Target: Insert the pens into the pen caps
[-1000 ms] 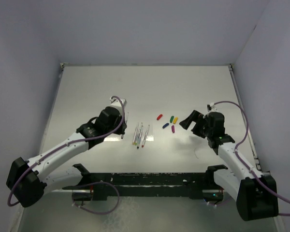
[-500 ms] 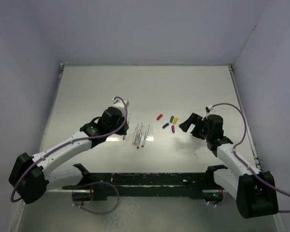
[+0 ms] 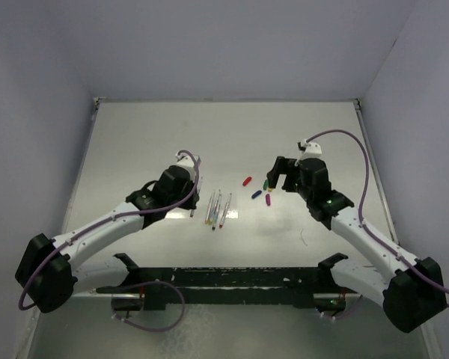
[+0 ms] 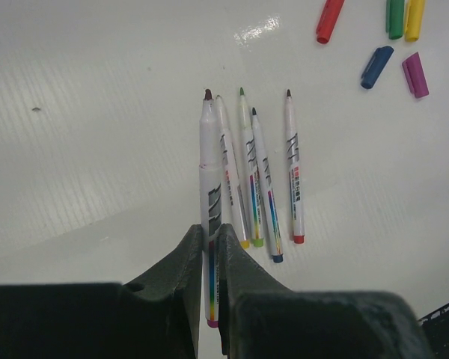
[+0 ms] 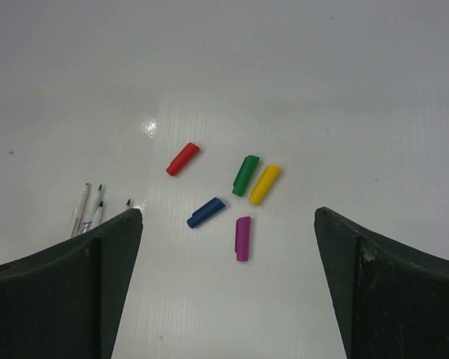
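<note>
Right, started with the left wrist view and caught the left gripper [image 4: 213,232] pinched narrow on one pen [image 4: 209,164], clamped near its purple-ended tail, dark tip aimed at the top of the frame. Spotted the other four pens [image 4: 260,179] just right of it, laid side by side on the white table [image 4: 97,149], slightly fanned, tails marked yellow, green, blue and red. Could not tell whether the gripped pen touched the table.

Glimpsed the caps in the upper right corner there: red cap [image 4: 329,19], green cap [image 4: 394,16] and yellow cap [image 4: 414,16] all cut off by the top edge, blue cap [image 4: 376,66] and purple cap [image 4: 414,73] just below.

Switched to the right wrist view and got what the left one missed: the right gripper [image 5: 224,221] spread wide, dark fingers in the lower corners, and all five caps whole in mid-frame, lying loose on the table beyond the fingertips. Saw green and yellow close side by side, red apart at upper left, blue and purple lower down. Made out only a few pen tips at the left edge, beside the left finger.

From the top view, placed that wide gripper right over the cap cluster, right of centre, crowding the green and yellow ones. Found the pens left of centre, well apart from the caps. Barely made out the gripped pen from up there.
</note>
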Available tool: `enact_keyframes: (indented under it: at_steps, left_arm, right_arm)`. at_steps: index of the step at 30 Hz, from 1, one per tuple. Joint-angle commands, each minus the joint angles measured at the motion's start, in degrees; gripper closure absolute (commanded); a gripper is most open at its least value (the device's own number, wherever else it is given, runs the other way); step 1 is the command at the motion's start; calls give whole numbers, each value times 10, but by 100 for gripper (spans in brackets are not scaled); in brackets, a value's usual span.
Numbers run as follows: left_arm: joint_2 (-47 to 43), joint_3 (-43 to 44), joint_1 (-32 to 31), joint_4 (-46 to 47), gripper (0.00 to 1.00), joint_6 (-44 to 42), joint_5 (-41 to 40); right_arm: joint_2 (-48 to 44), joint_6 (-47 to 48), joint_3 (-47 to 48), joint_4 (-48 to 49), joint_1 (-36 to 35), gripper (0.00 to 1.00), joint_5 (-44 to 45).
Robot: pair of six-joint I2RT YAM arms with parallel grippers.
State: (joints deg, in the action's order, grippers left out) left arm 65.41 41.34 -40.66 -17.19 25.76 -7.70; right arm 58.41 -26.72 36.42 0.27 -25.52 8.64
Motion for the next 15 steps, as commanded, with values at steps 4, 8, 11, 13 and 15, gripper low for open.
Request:
enact_keyframes:
  at_steps: [4, 8, 11, 13, 15]
  left_arm:
    - [-8, 19, -3, 13, 100, -8, -16]
    - [-8, 24, -3, 14, 100, -7, -19]
    - [-7, 24, -3, 16, 100, -5, -20]
    - [-7, 24, -3, 18, 100, -4, -20]
    - [-9, 23, -2, 18, 100, -4, -20]
  right_arm:
    - [-14, -34, 50, -13, 3, 0, 41]
    - [-28, 25, 51, 35, 4, 0, 33]
    - [-26, 19, 44, 51, 4, 0, 78]
    - [-14, 13, 45, 52, 4, 0, 84]
    - [7, -4, 62, 14, 4, 0, 97]
